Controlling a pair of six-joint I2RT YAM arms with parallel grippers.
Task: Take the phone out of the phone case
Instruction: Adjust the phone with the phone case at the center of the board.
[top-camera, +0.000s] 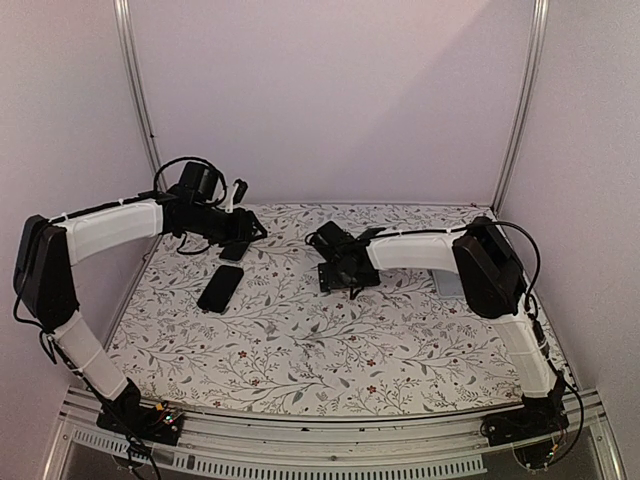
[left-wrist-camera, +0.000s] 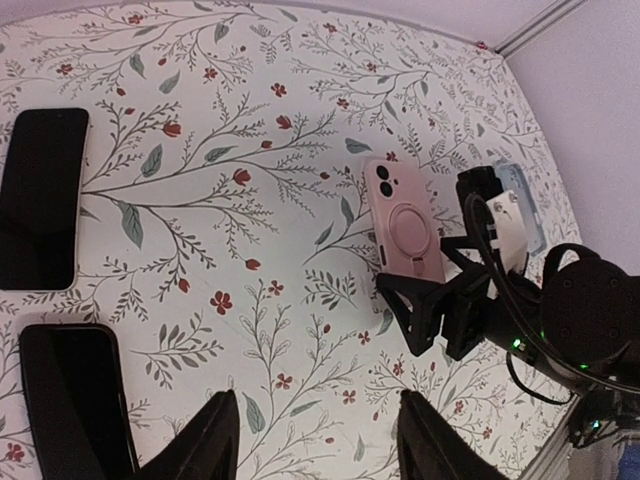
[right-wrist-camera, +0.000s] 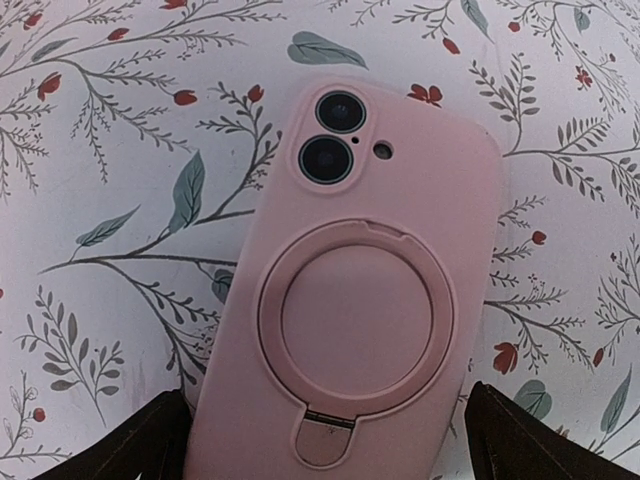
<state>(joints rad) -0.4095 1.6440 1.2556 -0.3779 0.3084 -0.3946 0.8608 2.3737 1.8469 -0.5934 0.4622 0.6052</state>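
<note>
A counter (top-camera: 300, 350) covered in a white cloth printed with leafy sprigs and small red flowers is seen, closed in by pale lilac walls (top-camera: 330, 100) and two metal posts (top-camera: 135, 80) at the far corners.

From above, the pink phone case (right-wrist-camera: 370, 330) is almost wholly hidden beneath the right claw (top-camera: 338, 268), just past the counter's middle. It is shown plainly by the right wrist view. There it lies back-up and flat on the cloth, its ring stand folded flush. The lenses of the phone (right-wrist-camera: 340, 112) are seated in the cut-out at 12 o'clock. The two dark fingers (right-wrist-camera: 120, 445) are spread on either side of the case at its 6 o'clock end, so the right claw is open around the case.

The left claw (left-wrist-camera: 318, 430) is partly open with only bare cloth between its fingers. Two black phones are shown face-up by its camera, one (left-wrist-camera: 42, 195) at 9 o'clock and one (left-wrist-camera: 75, 400) at 7 o'clock. From above, only one is seen clearly. A pale translucent item (left-wrist-camera: 515, 195) is glimpsed beyond the right arm, at 3 o'clock; what it is cannot be told.
</note>
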